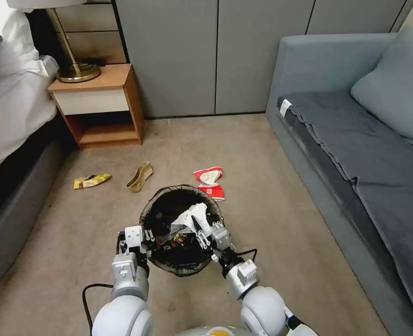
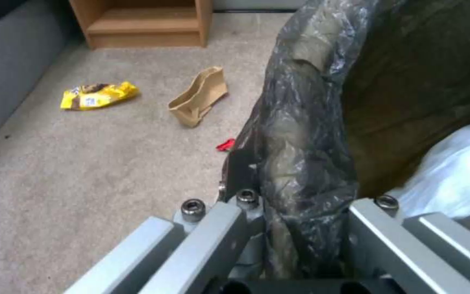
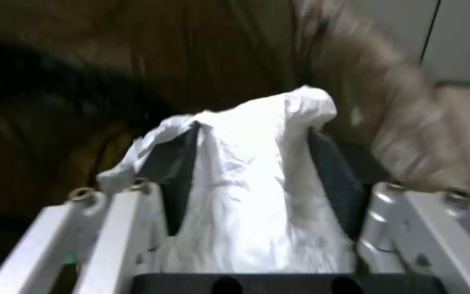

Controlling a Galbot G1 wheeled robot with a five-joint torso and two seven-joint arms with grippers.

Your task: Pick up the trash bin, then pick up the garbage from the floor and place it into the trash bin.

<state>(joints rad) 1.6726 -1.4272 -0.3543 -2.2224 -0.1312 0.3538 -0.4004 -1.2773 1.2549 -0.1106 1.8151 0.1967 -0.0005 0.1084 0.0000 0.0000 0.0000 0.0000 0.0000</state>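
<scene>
White tissue [image 3: 257, 179] sits loose in the opening right hand [image 3: 251, 171] over the trash bin [image 1: 156, 210], whose rim the left hand [image 2: 295, 228] grips.

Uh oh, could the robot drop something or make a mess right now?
Maybe. The left claw grips the trash bin only by its bagged rim, so the bin might tip or the slick bag might slip. The right claw is letting go of the white tissue over the bin's opening; some hangs loose, so it could snag on a finger. Crushed cups lie close by and could get bumped.
</scene>
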